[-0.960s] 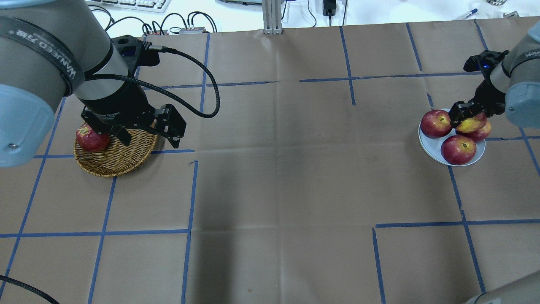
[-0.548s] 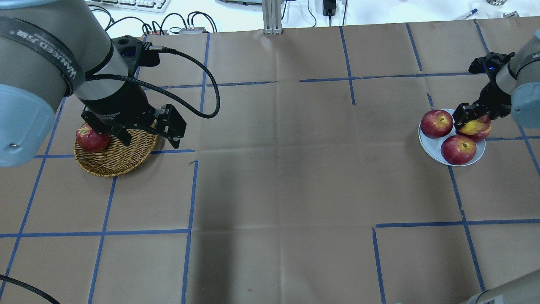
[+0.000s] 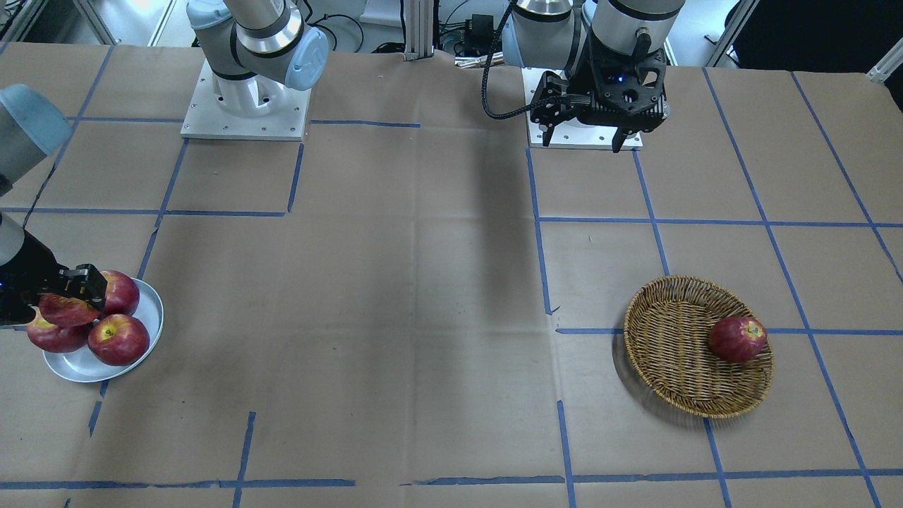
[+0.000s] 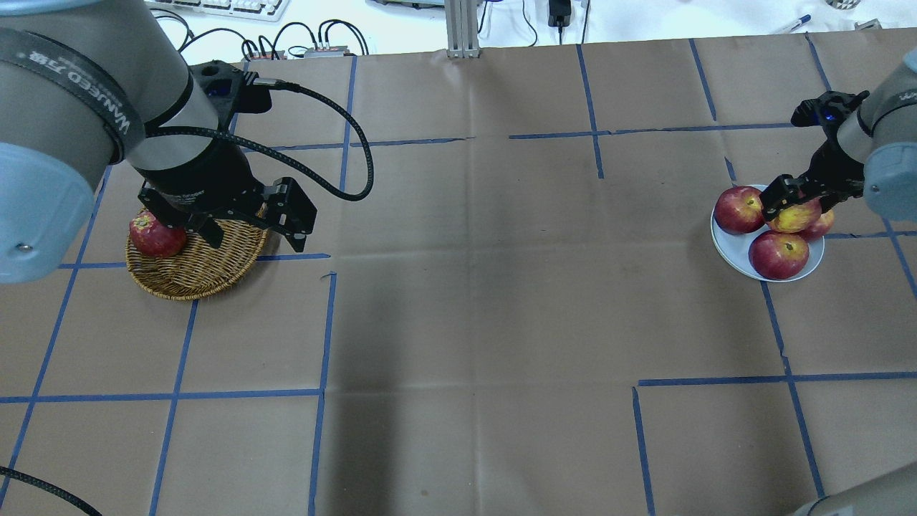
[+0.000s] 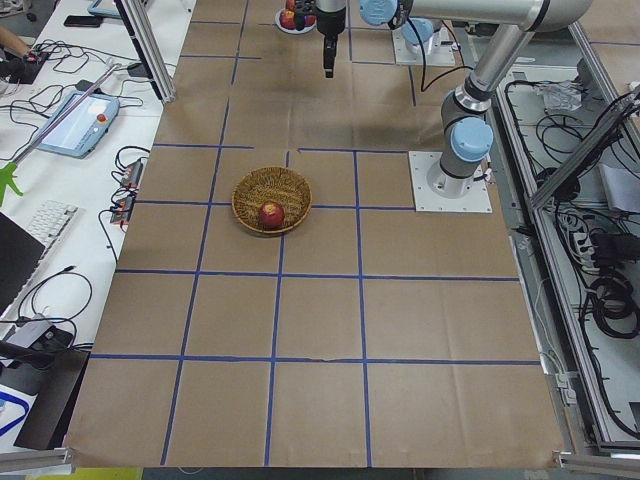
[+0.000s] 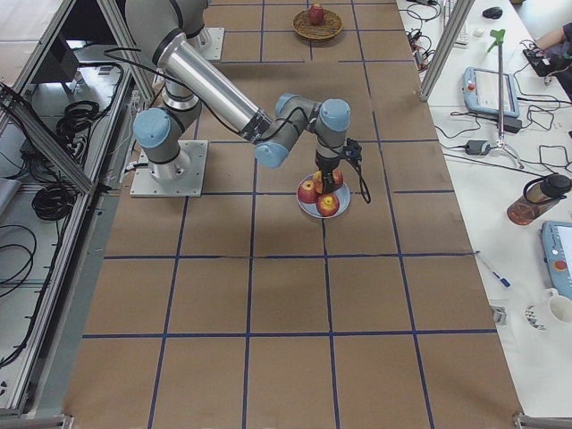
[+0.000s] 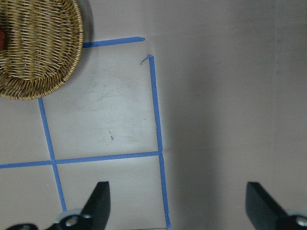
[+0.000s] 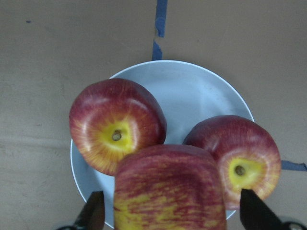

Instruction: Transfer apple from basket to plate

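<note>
My right gripper (image 4: 791,208) is letting go of the paler, yellow-streaked apple (image 4: 795,216) over the white plate (image 4: 722,244), just above three darker red apples. In the right wrist view the apple (image 8: 169,189) fills the space between the fingers (image 8: 95,213), with the plate (image 8: 192,91) below. It also shows in the front view (image 3: 67,309). My left gripper (image 4: 243,222) is open and empty, hanging high by the wicker basket (image 4: 208,272). One dark red apple (image 4: 154,236) lies in the basket.
The table is brown paper marked with blue tape lines. The basket (image 3: 670,346) is at the robot's left end and the plate (image 3: 152,314) at its right end. The arm bases and cables sit along the robot's edge.
My right gripper with the pale apple has shifted a little right and then back left over the plate. The left arm and the basket have not moved.
</note>
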Robot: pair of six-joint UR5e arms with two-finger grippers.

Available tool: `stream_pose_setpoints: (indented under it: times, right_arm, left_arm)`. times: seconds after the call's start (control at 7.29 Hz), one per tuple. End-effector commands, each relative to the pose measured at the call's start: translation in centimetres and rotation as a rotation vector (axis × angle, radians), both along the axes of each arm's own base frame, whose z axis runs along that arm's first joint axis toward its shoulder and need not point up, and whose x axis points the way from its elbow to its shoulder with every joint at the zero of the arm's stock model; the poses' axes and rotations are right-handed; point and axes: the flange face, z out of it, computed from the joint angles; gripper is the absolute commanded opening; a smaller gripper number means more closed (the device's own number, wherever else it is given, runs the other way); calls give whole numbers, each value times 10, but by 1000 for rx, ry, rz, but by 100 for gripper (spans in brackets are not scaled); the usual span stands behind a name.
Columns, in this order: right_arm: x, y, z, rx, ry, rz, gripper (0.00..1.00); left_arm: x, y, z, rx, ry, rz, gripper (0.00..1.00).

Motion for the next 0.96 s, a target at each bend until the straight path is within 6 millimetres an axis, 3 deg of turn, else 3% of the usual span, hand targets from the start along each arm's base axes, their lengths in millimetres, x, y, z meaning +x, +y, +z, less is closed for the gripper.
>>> stream_pose_setpoints:
  times: [0.0, 0.27, 0.41, 0.82]
  right_arm:
    - [15, -8, 33, -47, 21, 27, 100]
    - [59, -7, 104, -29, -21, 28, 100]
    - [84, 6, 122, 22, -41, -2, 100]
    - [196, 52, 178, 10, -29, -106, 100]
  left_arm:
    - [0, 0, 0, 0, 0, -1, 99]
    - [0, 0, 0, 0, 0, -1, 99]
    - [0, 0, 0, 0, 0, -1, 99]
    - [0, 0, 1, -1, 0, -2, 99]
